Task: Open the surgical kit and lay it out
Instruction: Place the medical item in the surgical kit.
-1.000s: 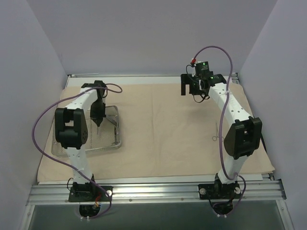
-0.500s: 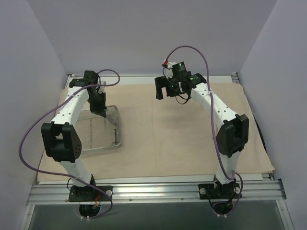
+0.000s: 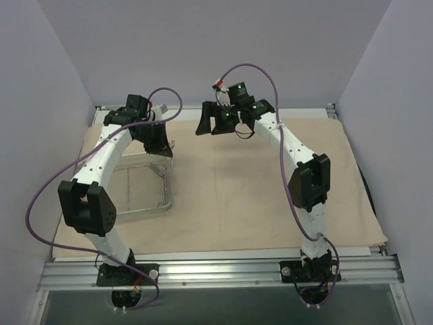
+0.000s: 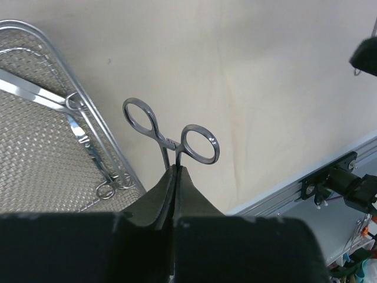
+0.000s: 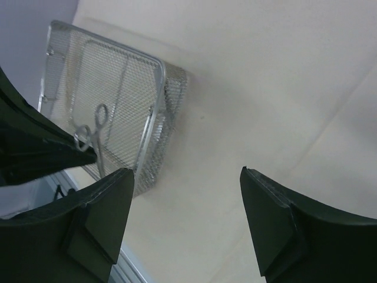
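The beige cloth wrap (image 3: 237, 203) lies spread flat over the table. On its left stands the silver wire-mesh tray (image 3: 166, 196), with thin instruments (image 4: 88, 144) still lying in it. My left gripper (image 3: 162, 143) hangs above the tray's far right corner, shut on a scissor-like instrument (image 4: 171, 138) whose two ring handles stick out past the fingertips. My right gripper (image 3: 212, 123) hovers open just to the right of it, above the cloth, with nothing between its fingers (image 5: 112, 200). The right wrist view shows the held instrument (image 5: 97, 132) over the tray (image 5: 147, 118).
Grey walls close in the back and both sides. A metal rail (image 3: 216, 271) carrying both arm bases runs along the near edge. Purple cables loop off each arm. The cloth's near-right corner (image 3: 369, 233) reaches almost to the rail.
My left gripper has risen from the tray with an instrument and moved back and right. The right arm has swung left toward it, jaws narrowing slightly.
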`<state>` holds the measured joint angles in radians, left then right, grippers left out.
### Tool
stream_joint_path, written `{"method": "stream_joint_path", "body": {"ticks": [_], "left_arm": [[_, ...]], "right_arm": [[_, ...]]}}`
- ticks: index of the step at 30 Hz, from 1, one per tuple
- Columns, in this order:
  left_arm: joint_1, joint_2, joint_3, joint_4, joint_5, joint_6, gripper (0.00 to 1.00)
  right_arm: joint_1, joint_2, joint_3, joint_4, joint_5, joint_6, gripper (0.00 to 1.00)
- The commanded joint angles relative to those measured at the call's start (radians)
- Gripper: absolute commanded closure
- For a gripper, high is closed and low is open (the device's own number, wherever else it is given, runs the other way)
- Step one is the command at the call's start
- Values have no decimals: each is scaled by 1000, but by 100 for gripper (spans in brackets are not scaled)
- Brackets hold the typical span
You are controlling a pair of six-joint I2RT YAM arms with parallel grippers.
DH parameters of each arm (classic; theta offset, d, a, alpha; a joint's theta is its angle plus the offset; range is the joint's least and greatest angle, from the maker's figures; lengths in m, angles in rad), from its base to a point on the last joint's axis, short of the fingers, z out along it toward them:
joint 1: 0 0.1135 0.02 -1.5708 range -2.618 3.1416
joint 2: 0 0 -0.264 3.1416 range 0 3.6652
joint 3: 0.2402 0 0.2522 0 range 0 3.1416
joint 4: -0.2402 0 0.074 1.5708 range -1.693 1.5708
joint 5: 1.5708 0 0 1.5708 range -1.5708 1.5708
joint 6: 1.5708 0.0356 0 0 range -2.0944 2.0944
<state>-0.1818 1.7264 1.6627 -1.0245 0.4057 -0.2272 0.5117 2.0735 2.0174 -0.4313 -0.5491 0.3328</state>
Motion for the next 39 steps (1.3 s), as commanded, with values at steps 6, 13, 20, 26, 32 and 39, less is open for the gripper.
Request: {"method": "stream_joint_path", "body": {"ticks": [6, 13, 20, 26, 32, 39], "left_arm": [[-77, -4, 94, 41, -48, -57, 98], [-122, 56, 149, 10, -97, -67, 98], [-156, 101, 203, -16, -131, -61, 98], [-169, 124, 247, -22, -128, -61, 98], [-192, 137, 276, -36, -134, -61, 98], [-219, 153, 293, -39, -137, -60, 98]], "right_arm": [[33, 108, 227, -69, -71, 163, 37], [54, 122, 245, -101, -63, 166, 46], [65, 137, 277, -135, -72, 138, 49], [65, 177, 317, -176, -92, 120, 55], [65, 200, 331, -182, -124, 121, 63], [65, 209, 319, -173, -175, 123, 100]]}}
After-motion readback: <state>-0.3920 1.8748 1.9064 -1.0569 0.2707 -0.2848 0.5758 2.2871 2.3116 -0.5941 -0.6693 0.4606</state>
